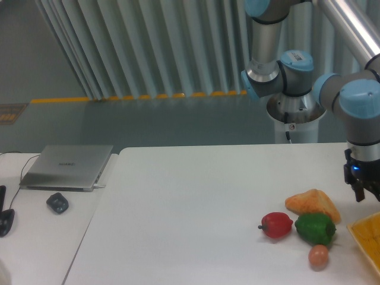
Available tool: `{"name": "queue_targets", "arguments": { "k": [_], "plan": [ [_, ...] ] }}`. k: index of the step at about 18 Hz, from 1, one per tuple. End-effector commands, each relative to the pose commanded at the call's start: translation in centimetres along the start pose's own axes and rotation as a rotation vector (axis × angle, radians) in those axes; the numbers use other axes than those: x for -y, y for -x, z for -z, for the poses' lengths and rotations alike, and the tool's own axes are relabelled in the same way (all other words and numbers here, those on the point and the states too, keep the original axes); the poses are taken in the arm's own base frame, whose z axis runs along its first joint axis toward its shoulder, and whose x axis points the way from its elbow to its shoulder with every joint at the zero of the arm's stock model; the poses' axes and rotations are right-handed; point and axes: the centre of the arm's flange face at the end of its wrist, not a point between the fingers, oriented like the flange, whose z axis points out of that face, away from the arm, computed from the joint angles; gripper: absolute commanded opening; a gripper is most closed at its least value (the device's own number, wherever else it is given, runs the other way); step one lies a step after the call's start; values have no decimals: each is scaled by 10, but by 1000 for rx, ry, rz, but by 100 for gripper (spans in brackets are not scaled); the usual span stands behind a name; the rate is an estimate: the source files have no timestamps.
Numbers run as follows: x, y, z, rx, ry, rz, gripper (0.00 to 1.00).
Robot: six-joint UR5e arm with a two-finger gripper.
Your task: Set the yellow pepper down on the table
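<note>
A single fixed camera looks across a white matte table (196,202) toward a wall of grey vertical slats. The arm, silver tubes with pale blue joint caps, comes down at the far right edge of the view. Its dark end effector (363,185) hangs at that edge, above the table and just above a flat yellow tray (367,235) at the lower right corner. The frame cuts it off, so whether its fingers are spread or pressed together cannot be told.

No yellow pepper can be made out; the tray is only partly in view, and its contents are unclear, so the pepper's place and direction cannot be told.

Left of the tray lie four toy foods, close together: an orange-tan wedge (312,205), a glossy red pepper (276,225) with its stem pointing left, a lumpy green pepper (315,228), and a small round orange ball (318,256).

On the adjoining desk at left sit a closed grey laptop (68,166) and a dark mouse (57,203).
</note>
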Motion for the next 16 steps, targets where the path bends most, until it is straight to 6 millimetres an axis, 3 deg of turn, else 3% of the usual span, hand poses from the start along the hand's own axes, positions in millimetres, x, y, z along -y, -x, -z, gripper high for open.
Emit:
{"name": "queue_targets", "arguments": {
  "k": [7, 11, 16],
  "plan": [
    [-31, 30, -27, 16, 49, -30, 100],
    [-64, 53, -40, 18, 63, 22, 100],
    [-81, 70, -57, 32, 70, 14, 100]
  ]
}}
